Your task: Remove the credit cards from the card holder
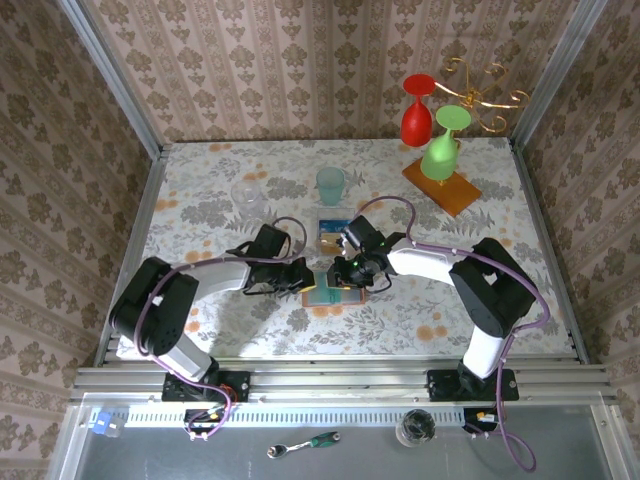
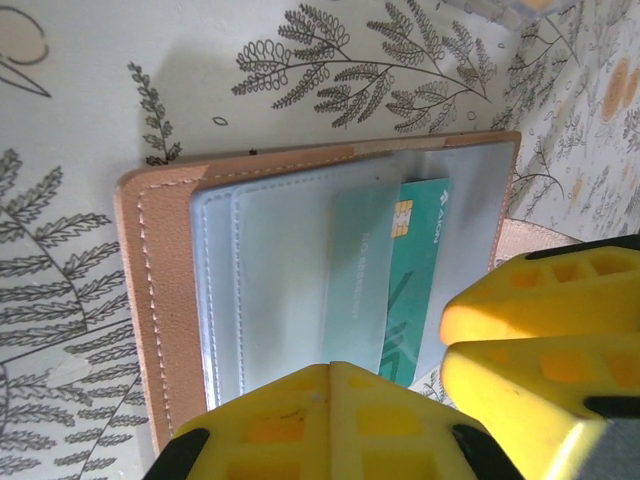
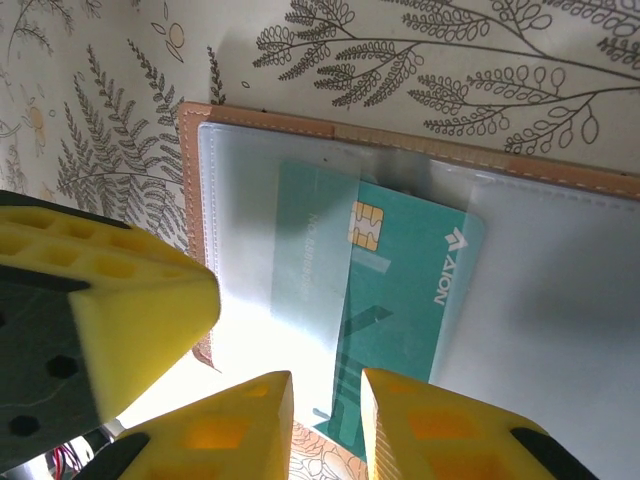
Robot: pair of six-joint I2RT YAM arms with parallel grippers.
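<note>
The card holder [image 1: 322, 294] lies open on the flowered cloth, tan rim [image 2: 150, 300] around grey pockets [image 3: 250, 230]. A teal credit card [image 3: 405, 290] sticks about halfway out of a pocket [image 2: 420, 270]. My left gripper [image 2: 335, 385] is shut, its tips resting over the card holder's near edge. My right gripper [image 3: 326, 425] hovers over the card's protruding end, jaws a narrow gap apart with the card's corner showing between them. In the top view the two grippers meet over the card holder, left [image 1: 300, 277] and right [image 1: 352, 272]. A small orange-and-blue card-like rectangle [image 1: 331, 232] lies just beyond.
A teal translucent cup [image 1: 330, 185] and a clear glass [image 1: 250, 196] stand behind the card holder. At the back right is a wooden slab [image 1: 455, 192] with a red glass [image 1: 416, 112] and a green one [image 1: 443, 150] hanging upside down. Patterned walls close in three sides.
</note>
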